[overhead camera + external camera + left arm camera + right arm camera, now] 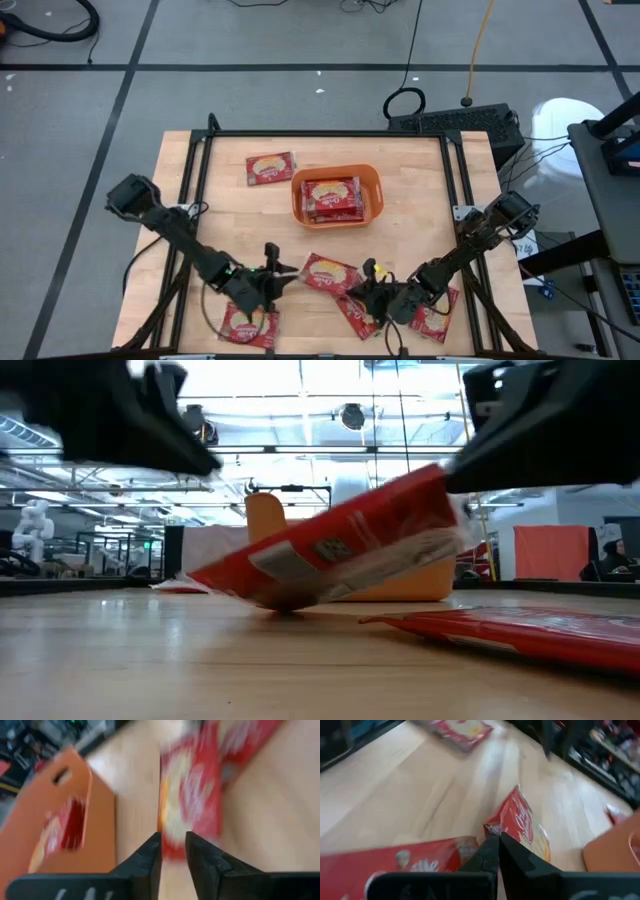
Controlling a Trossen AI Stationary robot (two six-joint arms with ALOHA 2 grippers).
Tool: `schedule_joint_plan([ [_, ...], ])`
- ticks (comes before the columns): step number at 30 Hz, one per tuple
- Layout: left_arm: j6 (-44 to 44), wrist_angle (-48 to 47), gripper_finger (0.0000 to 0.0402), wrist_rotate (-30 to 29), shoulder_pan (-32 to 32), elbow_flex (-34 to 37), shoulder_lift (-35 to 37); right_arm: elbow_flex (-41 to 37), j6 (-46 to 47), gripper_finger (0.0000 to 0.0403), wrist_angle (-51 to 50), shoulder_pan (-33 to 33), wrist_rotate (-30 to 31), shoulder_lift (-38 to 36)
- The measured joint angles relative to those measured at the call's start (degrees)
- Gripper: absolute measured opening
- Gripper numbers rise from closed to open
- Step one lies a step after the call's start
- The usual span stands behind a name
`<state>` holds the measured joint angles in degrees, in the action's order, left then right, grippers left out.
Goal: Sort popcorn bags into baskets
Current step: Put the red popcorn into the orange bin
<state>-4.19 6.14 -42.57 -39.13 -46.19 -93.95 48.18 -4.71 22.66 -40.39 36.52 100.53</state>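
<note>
A red popcorn bag sits tilted at the table's near middle, with my right gripper shut on it. My left gripper hovers just left of this bag and above the table, its fingers a little apart with nothing between them. Another bag lies flat under the left arm. Two bags lie flat by the right arm, and one lies at the far left. The orange basket stands at the far middle with bags inside. My right gripper pinches the bag's white-edged end between its two fingers, coming from the table's right and slanting down. That end is raised off the table. The bag slopes down to its opposite end, which rests on the wood.
A black frame runs along the table's left, far and right sides. Bare wood lies between the basket and the near bags. Cables and a dark box sit on the floor beyond the far edge.
</note>
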Motion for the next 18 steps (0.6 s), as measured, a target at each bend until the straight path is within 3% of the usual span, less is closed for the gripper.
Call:
schedule_joint_plan([
  [6, -3.1, 10.4, 0.0183, -1.4, -2.5, -0.1, -2.9, 0.0, 5.8, 0.0000, 2.7, 1.9, 1.1, 0.0],
  [11, -3.2, 11.8, 0.0252, -4.5, -0.8, -0.1, -7.8, 0.0, 6.3, 0.0000, 6.7, 3.0, 1.0, 0.0],
  [15, -7.0, 19.1, 0.0269, -6.3, 0.9, 0.0, -11.5, 0.0, 8.9, 0.0000, 9.8, 4.1, 0.9, 0.0],
  [18, -9.5, 22.2, 0.0258, -6.9, 1.9, -0.8, -13.5, 0.0, 11.0, 0.0000, 10.5, 4.7, 0.9, 0.0],
])
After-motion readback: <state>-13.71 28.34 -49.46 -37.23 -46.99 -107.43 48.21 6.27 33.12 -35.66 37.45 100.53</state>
